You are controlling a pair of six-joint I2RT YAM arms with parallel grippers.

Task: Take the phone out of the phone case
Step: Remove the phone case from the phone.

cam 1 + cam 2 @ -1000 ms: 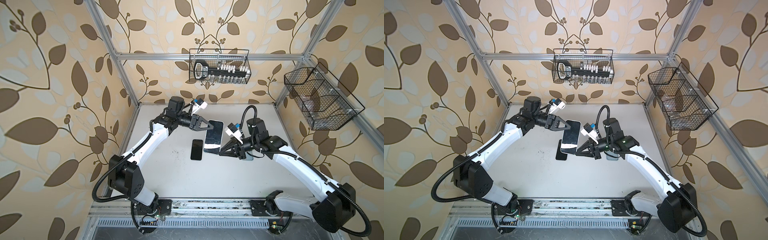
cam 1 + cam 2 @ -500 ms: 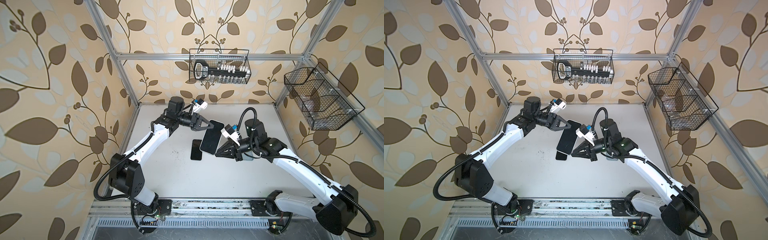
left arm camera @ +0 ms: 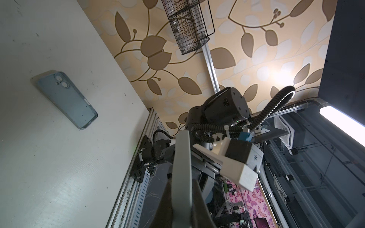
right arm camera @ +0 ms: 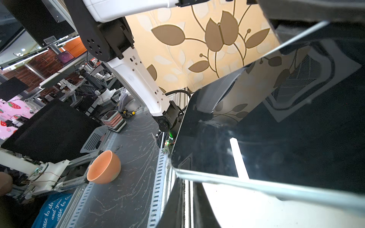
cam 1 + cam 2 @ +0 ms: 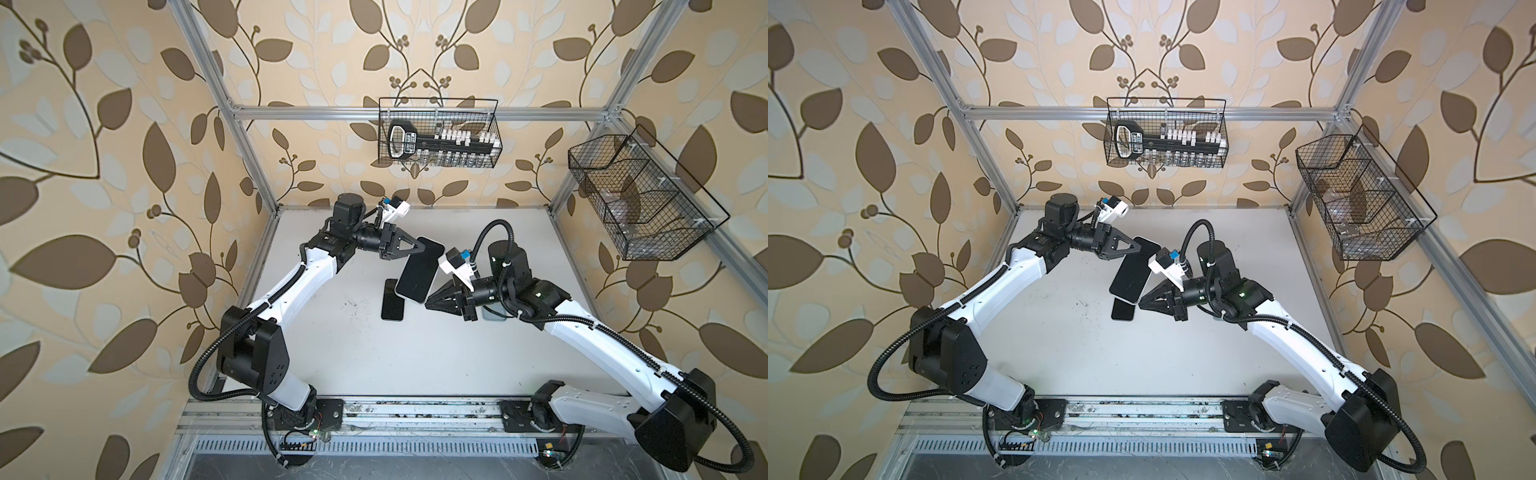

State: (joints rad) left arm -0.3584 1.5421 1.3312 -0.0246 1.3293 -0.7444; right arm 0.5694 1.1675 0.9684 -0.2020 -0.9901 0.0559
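Note:
The phone [image 5: 415, 272] [image 5: 1131, 274] is a black-screened slab with a silver rim. It hangs tilted above the table, still in its pale case. My left gripper [image 5: 422, 248] [image 5: 1139, 248] is shut on its far end. In the left wrist view the phone's rim [image 3: 182, 158] runs between the closed fingers [image 3: 169, 203]. My right gripper [image 5: 428, 300] [image 5: 1140, 302] sits just off the phone's lower corner. Its jaws are open by a narrow slit, with nothing between them. The right wrist view shows the glass [image 4: 276, 128] just past the gripper [image 4: 188, 189]. A light-blue phone case [image 3: 67, 98] [image 5: 492, 319] lies empty on the table under the right wrist.
A second, smaller black phone [image 5: 392, 307] [image 5: 1122, 311] lies flat on the white table [image 5: 374, 365], below the hanging one. Wire baskets hang on the back wall [image 5: 438, 139] and the right wall [image 5: 640, 199]. An orange bowl [image 4: 103, 167] sits outside the cell.
The left gripper turned the phone so its lower end swung left. The right gripper followed to the left, and its jaws have parted slightly beside the phone's lower corner.

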